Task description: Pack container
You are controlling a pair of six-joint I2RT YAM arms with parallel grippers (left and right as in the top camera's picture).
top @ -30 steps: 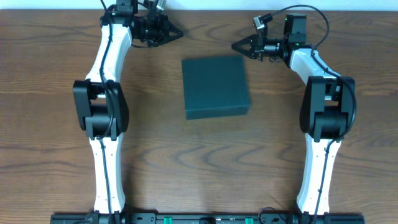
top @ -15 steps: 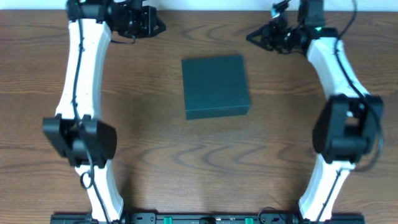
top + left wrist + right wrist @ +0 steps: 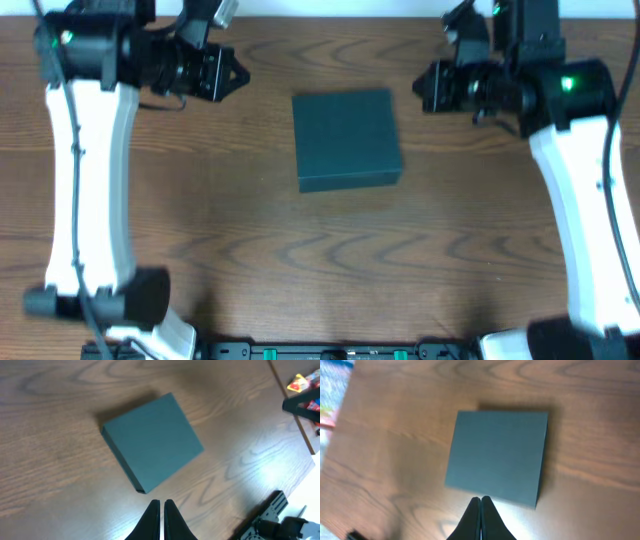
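Two end effectors, both pinched closed, nothing held. My left end effector (image 3: 232, 76) hangs over the table (image 3: 250, 250); I see the container (image 3: 346, 138), lid down, off to its right, apart. My right end effector (image 3: 420, 88) has that container to its left, also not touching.

Three downward views, same container (image 3: 345, 138)

The closed container (image 3: 346, 138) hides its inside; a red-and-yellow thing (image 3: 299, 382) is cut off at the edge.
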